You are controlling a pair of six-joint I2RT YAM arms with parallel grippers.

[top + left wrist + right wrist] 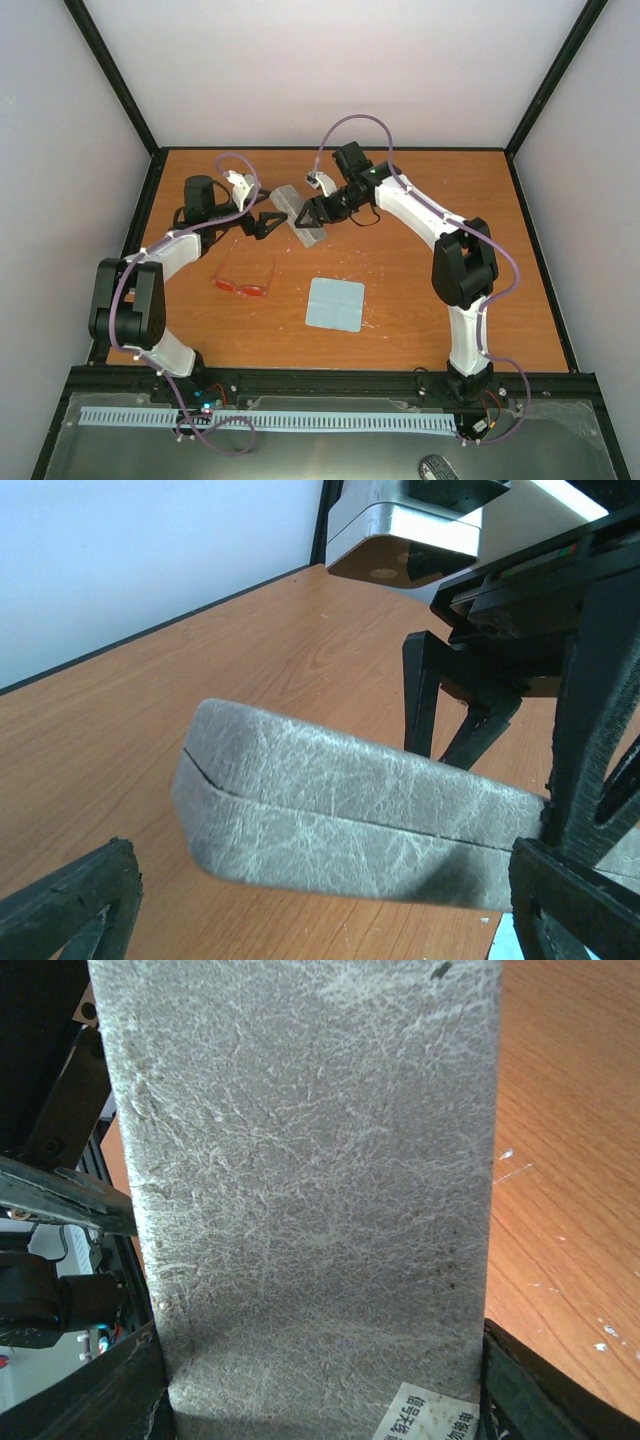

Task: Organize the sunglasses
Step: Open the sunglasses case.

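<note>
The sunglasses [243, 284], with a red-orange frame, lie open on the table to the front left, apart from both grippers. The grey case [300, 213] is closed and sits between the two grippers at the back middle. My right gripper [313, 214] is shut across the case's width, and the case [300, 1180] fills the right wrist view between its fingers [540, 1390]. My left gripper [272, 224] is open at the case's left end. In the left wrist view the case [340, 810] lies between that gripper's spread fingers [70, 910]. The sunglasses are out of both wrist views.
A light blue square cloth [335, 303] lies flat in front of the case, right of the sunglasses. Black frame posts and white walls bound the wooden table [433, 310]. The right arm's wrist [500, 590] hangs just behind the case in the left wrist view.
</note>
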